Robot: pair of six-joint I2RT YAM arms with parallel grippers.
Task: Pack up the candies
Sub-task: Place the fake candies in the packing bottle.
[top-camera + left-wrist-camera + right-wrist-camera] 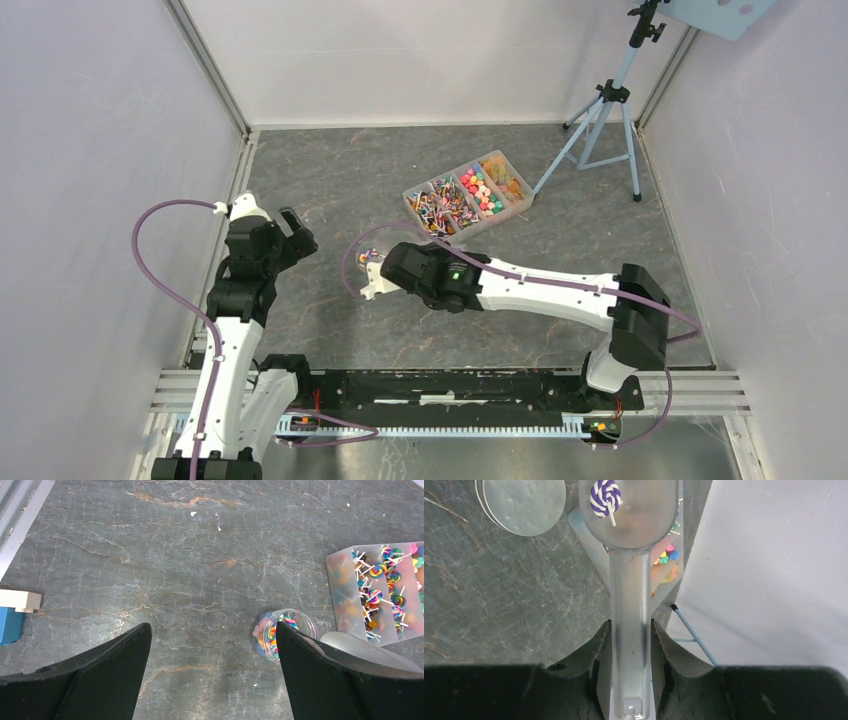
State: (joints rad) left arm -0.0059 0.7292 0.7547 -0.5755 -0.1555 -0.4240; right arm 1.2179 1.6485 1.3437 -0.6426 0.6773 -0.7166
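Packing looks partway: jar point(300, 622) holds some candies point(272, 636), far-edge tray point(408, 196) well stocked; right jaws clamp a scoop point(629, 610) bearing one lollipop point(605, 495), left jaws apart.

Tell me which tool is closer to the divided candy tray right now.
Right. The right tool holds a scoop that is near the tray; the left tool hangs open off to the tray's left, apart from it.
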